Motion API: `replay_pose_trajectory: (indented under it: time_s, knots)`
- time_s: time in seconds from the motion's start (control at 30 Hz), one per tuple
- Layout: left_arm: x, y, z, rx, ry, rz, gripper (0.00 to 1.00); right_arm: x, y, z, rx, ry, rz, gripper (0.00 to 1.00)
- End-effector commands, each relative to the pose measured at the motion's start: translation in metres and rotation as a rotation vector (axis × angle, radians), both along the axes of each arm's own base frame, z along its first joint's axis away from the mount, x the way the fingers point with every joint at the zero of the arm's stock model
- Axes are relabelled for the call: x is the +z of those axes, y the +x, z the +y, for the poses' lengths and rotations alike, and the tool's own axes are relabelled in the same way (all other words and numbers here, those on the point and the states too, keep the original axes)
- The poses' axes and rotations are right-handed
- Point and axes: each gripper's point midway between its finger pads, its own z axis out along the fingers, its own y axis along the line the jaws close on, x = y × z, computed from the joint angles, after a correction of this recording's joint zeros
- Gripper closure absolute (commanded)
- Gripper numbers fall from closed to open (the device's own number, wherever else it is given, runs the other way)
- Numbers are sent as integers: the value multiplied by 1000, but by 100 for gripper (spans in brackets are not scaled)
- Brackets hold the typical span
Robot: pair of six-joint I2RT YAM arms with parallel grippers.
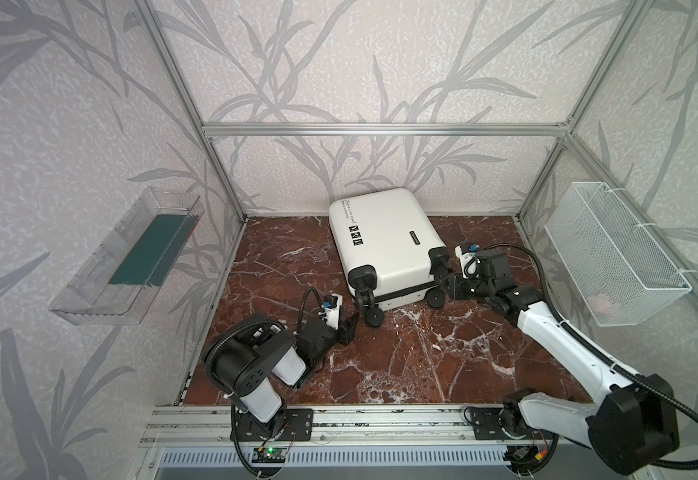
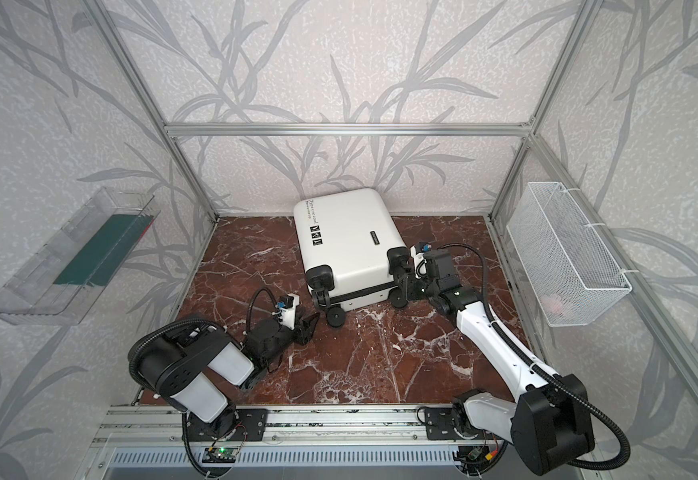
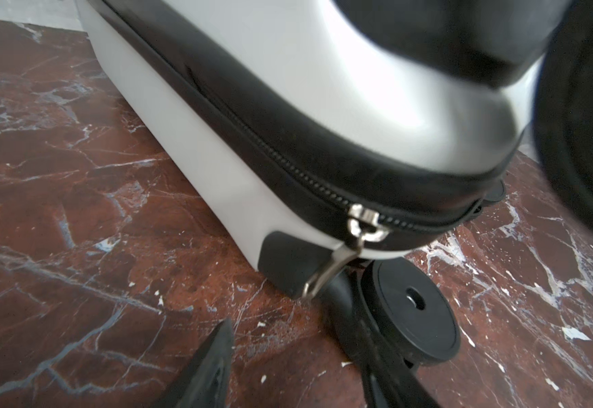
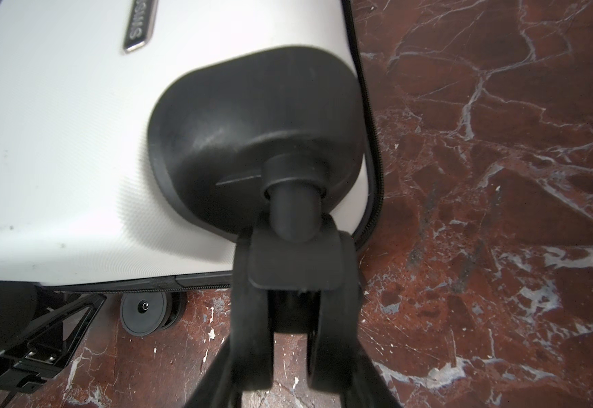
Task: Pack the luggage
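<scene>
Red-brown marble tabletop (image 1: 422, 365) inside a leaf-papered enclosure (image 1: 339, 83). The small white hard-shell luggage (image 1: 384, 241) lies flat and closed at 12 o'clock on it, wheels toward 6 o'clock. At the case's 4 o'clock corner the right gripper (image 4: 291, 254) is clamped on a black plastic caster wheel (image 4: 289, 314). At its 7 o'clock the left gripper (image 1: 352, 328) sits with jaws partly spread, holding nothing, near the silver metal zip pull (image 3: 333, 268)

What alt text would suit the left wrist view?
A silver zipper pull hangs at a corner of the zipped white luggage, beside a black wheel on a red marble tabletop. The open left tool points toward it.
</scene>
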Motion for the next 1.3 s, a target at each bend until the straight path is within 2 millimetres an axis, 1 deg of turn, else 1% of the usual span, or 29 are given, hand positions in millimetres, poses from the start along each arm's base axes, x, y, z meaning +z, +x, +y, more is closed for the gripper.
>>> replay_pose_trajectory:
  time_s: [0.0, 0.17, 0.43, 0.53, 0.6, 0.77, 0.9, 1.13, 1.27]
  knots:
    - [26, 11, -4, 5, -13, -111, 42, 15, 13, -3, -37, 19, -44, 85]
    - [30, 15, -7, 3, -10, -130, 47, 13, 13, -2, -36, 23, -38, 85]
    - [33, 20, -14, -20, -13, -140, 64, 14, 12, -2, -31, 20, -37, 85]
    - [34, 22, -16, -24, -17, -142, 69, 15, 11, -2, -31, 21, -38, 85]
    - [34, 22, -15, -24, -17, -140, 70, 16, 11, -2, -32, 22, -40, 85]
    - [33, 22, -16, -31, -14, -141, 71, 14, 11, -2, -30, 23, -35, 85]
    - [36, 23, -17, -41, -20, -149, 73, 14, 11, -1, -31, 26, -34, 85]
    - [39, 23, -18, -52, -29, -152, 83, 12, 10, -1, -30, 29, -27, 85]
    - [42, 22, -18, -55, -36, -158, 87, 12, 10, 0, -28, 29, -26, 85]
